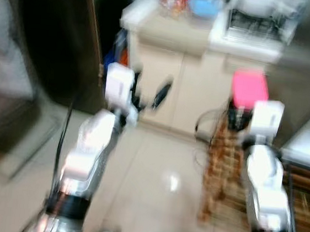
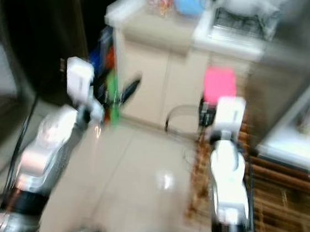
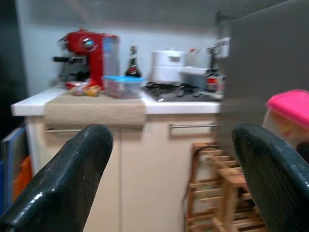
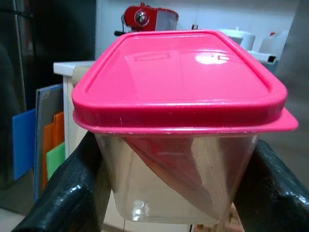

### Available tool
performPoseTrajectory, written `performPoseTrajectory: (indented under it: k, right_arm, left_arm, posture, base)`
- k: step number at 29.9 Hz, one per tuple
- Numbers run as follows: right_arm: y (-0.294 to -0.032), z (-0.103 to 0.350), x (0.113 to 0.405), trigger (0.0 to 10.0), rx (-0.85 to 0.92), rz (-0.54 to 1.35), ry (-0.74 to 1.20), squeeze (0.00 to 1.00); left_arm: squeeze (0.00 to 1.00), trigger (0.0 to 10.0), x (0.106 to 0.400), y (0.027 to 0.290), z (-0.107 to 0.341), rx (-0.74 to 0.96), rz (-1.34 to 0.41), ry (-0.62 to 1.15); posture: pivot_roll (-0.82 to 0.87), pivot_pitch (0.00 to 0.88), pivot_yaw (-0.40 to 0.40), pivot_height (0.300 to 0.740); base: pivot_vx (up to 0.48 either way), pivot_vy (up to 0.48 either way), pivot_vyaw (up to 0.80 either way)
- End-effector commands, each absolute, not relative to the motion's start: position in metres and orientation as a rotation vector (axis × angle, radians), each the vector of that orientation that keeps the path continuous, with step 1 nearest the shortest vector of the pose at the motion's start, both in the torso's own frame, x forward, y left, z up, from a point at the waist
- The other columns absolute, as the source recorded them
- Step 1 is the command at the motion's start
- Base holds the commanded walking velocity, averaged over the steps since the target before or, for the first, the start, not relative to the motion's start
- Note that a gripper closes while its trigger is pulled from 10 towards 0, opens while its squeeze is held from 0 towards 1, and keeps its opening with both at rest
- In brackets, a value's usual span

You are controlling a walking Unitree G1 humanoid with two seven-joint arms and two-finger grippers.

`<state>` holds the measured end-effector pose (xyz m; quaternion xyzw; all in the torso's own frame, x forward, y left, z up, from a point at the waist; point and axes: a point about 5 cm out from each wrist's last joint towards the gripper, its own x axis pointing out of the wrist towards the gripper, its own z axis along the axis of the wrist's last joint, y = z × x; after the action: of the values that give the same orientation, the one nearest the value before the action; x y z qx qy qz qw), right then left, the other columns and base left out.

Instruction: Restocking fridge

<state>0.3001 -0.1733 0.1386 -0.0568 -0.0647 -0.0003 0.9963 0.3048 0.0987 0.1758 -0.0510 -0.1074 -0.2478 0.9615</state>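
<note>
Both silver arms reach forward from the robot's body, roughly level with each other and well apart. The left tool (image 3: pixel 169 179) has its two black fingers (image 3: pixel 63 183) spread wide with nothing between them. The right tool (image 4: pixel 176 183) is raised in front of its white wrist, its fingers (image 4: pixel 67 193) pressed against the two sides of the pink-lidded container (image 4: pixel 181 92) and holding it upright.

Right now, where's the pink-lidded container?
The pink-lidded container sits clamped in the right pincer, held out on the robot's right in front of the cream counter cabinet, above the wooden rack.
</note>
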Motion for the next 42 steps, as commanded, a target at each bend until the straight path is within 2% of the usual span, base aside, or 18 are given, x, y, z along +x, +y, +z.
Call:
performPoseTrajectory:
  k: [1,10,17,39,42]
  right_arm:
    - [-0.1778,0.1416,0.2998,0.0,-0.108,-0.021,-0.140,0.00]
    - [-0.1806,0.1406,0.2983,0.0,-0.114,-0.034,-0.135,0.00]
    - [-0.1822,0.1385,0.2972,0.0,-0.116,-0.036,-0.124,0.00]
    - [-0.1803,0.1383,0.2980,0.0,-0.117,-0.031,-0.129,0.00]
    - [-0.1796,0.1398,0.2991,0.0,-0.115,-0.026,-0.133,0.00]
  left_arm:
    - [0.00,10.0,0.3067,0.0946,0.1822,-0.102,-0.525,-0.235]
    - [0.00,10.0,0.3064,0.0923,0.1826,-0.111,-0.545,-0.236]
    - [0.00,10.0,0.3057,0.0906,0.1829,-0.118,-0.558,-0.238]
    - [0.00,10.0,0.3034,0.0879,0.1874,-0.111,-0.565,-0.257]
    - [0.00,10.0,0.3040,0.0900,0.1881,-0.125,-0.551,-0.260]
  posture:
    - [-0.12,0.026,0.017,0.740]
    - [-0.13,0.030,0.020,0.740]
    - [-0.13,0.033,0.019,0.740]
    - [-0.12,0.040,0.018,0.740]
    - [-0.12,0.041,0.018,0.740]
  base:
    - [0.266,-0.398,0.00]
    - [0.270,-0.394,0.00]
    - [0.273,-0.392,-0.63]
    - [0.214,-0.401,0.00]
    - [0.311,0.000,0.00]
